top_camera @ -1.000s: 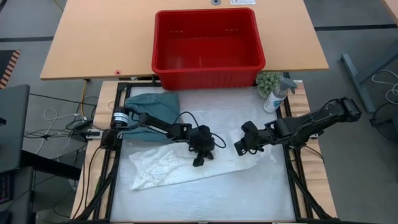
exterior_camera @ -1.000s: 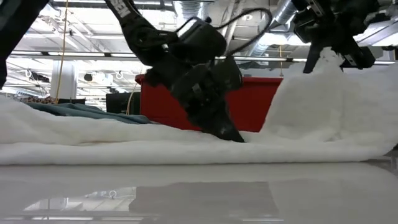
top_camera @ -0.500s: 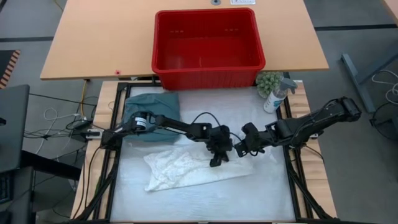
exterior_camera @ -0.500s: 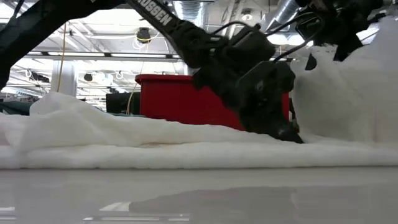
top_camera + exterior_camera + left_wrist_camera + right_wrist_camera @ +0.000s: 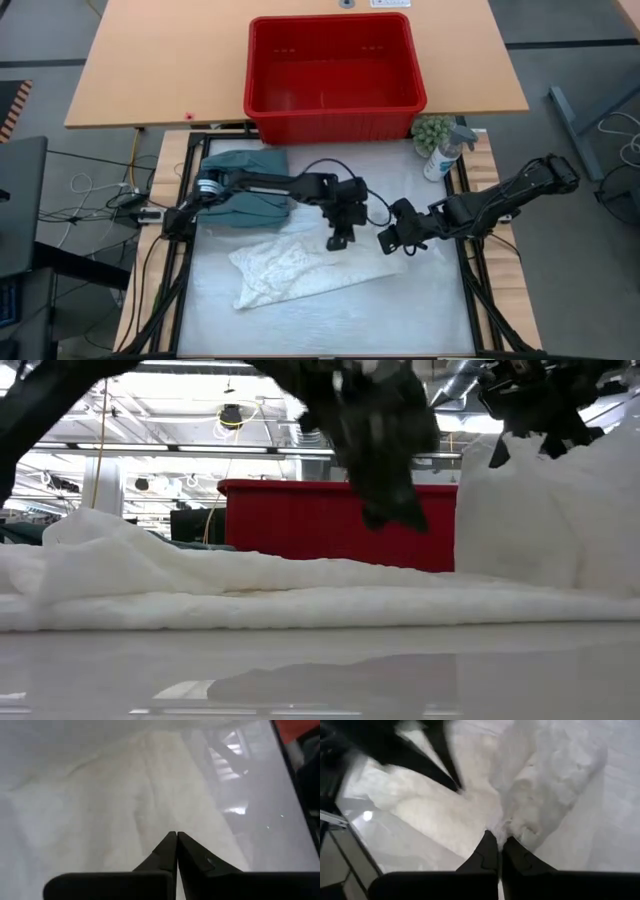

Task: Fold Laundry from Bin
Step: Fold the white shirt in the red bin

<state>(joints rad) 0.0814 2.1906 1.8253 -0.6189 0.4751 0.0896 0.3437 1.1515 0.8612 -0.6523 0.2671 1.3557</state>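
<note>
The white garment [image 5: 300, 268] lies spread across the middle of the table, and its right end is raised. My right gripper [image 5: 385, 240] is shut on that raised end; it also shows in the low view [image 5: 520, 440]. My left gripper [image 5: 337, 241] is shut and empty, hanging just above the garment's far edge [image 5: 385, 515]. The dark teal-green garment [image 5: 245, 185] lies bunched at the far left of the table. The red bin [image 5: 335, 70] stands on the wooden table beyond. No beige-khaki garment shows. My right gripper pinches a bunched fold at the white garment's right end [image 5: 516, 827] between its two fingers, coming slanting down from the table's right. That end stands lifted [image 5: 520, 510], while the rest of the garment lies slack on the table.
A spray bottle [image 5: 445, 155] and a small green plant [image 5: 432, 130] stand at the table's far right corner, next to the bin. The table's near strip [image 5: 330, 325] is bare.
My left gripper went toward the table's right with its shut tips on the white garment, and the garment's left end slid right with it. It has then lifted clear of the cloth and gone a little toward the far edge. My right gripper kept its hold.
</note>
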